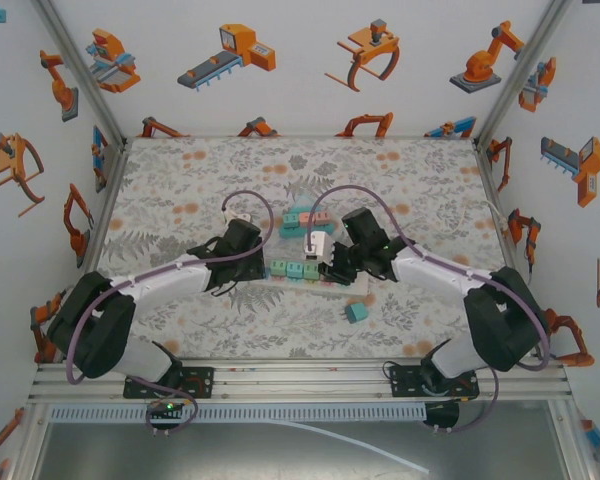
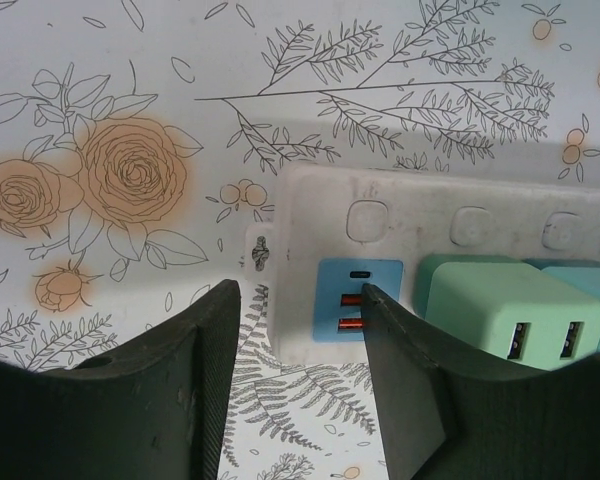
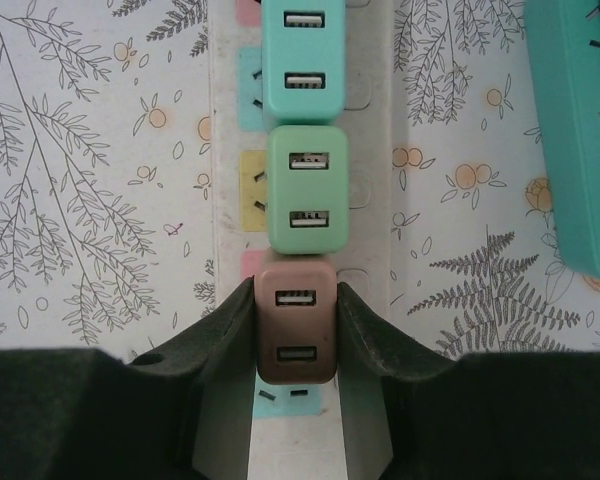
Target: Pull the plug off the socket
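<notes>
A white power strip (image 3: 370,150) lies mid-table with a row of plugs in it. In the right wrist view the nearest one is a brown plug (image 3: 296,350) with two USB ports, and my right gripper (image 3: 296,295) is shut on its two sides. Beyond it stand a green plug (image 3: 307,190) and a teal plug (image 3: 302,60). My left gripper (image 2: 300,340) is open at the strip's left end (image 2: 430,220): one finger (image 2: 400,380) lies over the blue USB panel (image 2: 330,300), the other beside the strip on the table. From above, both grippers (image 1: 242,252) (image 1: 338,268) flank the strip (image 1: 295,270).
A second teal strip (image 1: 305,220) lies just behind the white one, also seen as the teal strip (image 3: 575,130) to the right of my right gripper. A loose teal cube (image 1: 356,312) sits near the front right. Printed walls enclose the floral table.
</notes>
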Controlling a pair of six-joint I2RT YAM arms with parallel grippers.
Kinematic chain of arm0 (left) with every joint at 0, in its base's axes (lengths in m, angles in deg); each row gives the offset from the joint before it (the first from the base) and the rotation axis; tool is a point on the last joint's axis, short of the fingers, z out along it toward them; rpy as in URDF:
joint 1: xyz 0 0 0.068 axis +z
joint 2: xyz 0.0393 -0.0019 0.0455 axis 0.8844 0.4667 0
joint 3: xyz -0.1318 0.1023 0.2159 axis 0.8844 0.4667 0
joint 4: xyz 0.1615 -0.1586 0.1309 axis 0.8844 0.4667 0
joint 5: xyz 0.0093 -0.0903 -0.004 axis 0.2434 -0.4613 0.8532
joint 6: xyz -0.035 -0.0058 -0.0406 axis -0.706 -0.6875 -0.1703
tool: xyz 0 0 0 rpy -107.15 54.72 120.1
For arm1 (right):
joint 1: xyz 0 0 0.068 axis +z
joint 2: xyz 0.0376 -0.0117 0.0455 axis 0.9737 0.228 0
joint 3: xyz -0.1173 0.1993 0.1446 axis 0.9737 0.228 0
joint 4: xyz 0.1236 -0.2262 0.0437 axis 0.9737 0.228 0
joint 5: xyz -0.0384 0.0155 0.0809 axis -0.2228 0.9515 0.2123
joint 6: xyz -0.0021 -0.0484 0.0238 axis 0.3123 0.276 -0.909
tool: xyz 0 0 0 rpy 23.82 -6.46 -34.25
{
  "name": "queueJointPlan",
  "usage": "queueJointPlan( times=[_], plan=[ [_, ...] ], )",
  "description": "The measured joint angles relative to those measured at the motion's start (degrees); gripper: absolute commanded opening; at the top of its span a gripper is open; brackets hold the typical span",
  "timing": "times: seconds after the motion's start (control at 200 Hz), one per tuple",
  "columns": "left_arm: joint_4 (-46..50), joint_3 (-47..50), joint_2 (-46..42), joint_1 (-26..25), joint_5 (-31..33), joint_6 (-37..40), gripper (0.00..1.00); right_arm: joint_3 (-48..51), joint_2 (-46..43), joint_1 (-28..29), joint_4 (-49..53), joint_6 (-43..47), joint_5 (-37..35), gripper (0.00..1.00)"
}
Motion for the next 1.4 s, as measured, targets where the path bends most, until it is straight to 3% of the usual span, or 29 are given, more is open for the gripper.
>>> queueJointPlan(
  times=[0.356,0.716,0.951,1.152,1.402],
  plan=[
    [0.0,-0.8,0.9,-0.9,2.8,-1.2,0.51,0.0,-5.0,0.0,-0.2,-0.5,0.1,0.17],
    [4.7,-2.2,-0.3,-2.8,5.4,-0.7,0.61,0.0,-13.6,1.0,-5.0,-5.9,0.0,0.17],
    [14.4,-4.2,-3.5,-4.5,5.4,1.4,0.7,5.1,-24.2,1.0,-14.8,-22.2,-1.8,0.11],
    [18.8,-7.1,-12.0,-5.2,5.1,4.5,0.77,10.0,-32.5,1.1,-19.9,-41.5,-5.0,0.12],
    [15.2,-6.9,-25.9,-6.1,-5.7,11.6,0.89,16.0,-39.2,1.1,-19.3,-63.9,-7.6,0.12]
  ],
)
